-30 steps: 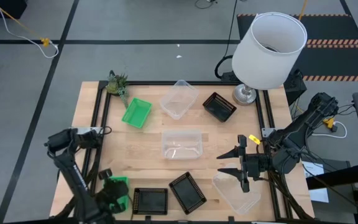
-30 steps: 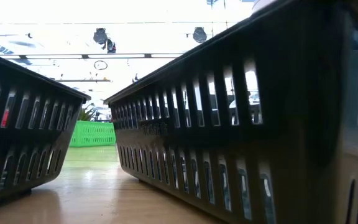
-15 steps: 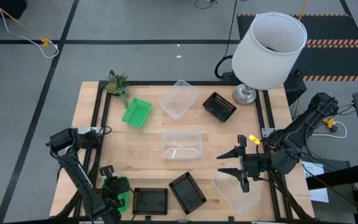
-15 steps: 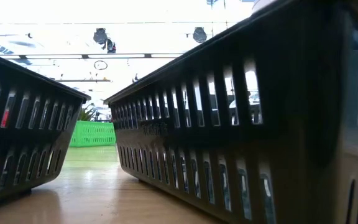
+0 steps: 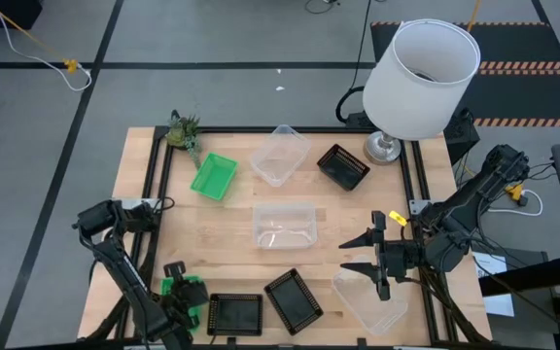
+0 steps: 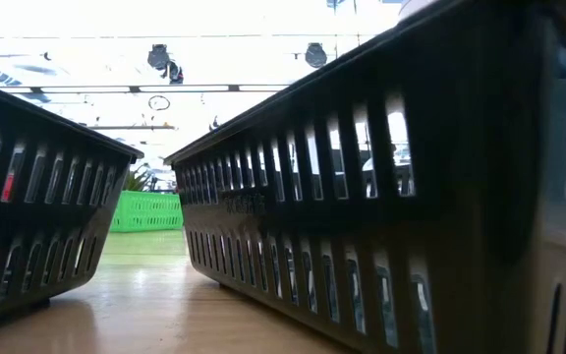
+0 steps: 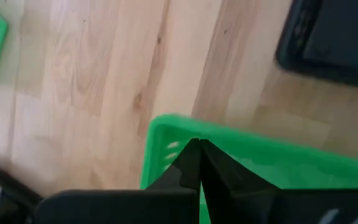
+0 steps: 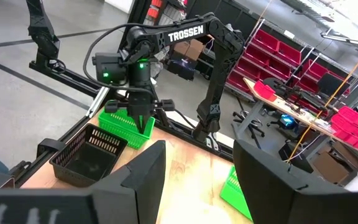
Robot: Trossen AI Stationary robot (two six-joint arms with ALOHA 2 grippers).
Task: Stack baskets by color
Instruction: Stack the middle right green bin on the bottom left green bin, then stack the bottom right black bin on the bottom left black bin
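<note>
Your left gripper [image 5: 179,292] sits at table's near-left corner, fingers shut and empty over green basket [image 7: 241,158]. Black basket [image 5: 234,313] lies just beside. Your right gripper [image 5: 360,252] hangs part open, empty, beside clear basket [image 5: 369,299].

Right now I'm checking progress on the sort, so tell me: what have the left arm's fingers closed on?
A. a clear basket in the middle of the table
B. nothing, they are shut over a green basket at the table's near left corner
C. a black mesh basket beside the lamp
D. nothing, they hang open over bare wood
B: the left wrist view shows the left gripper shut and empty over the green basket, and the high view places it at the near left corner.
</note>
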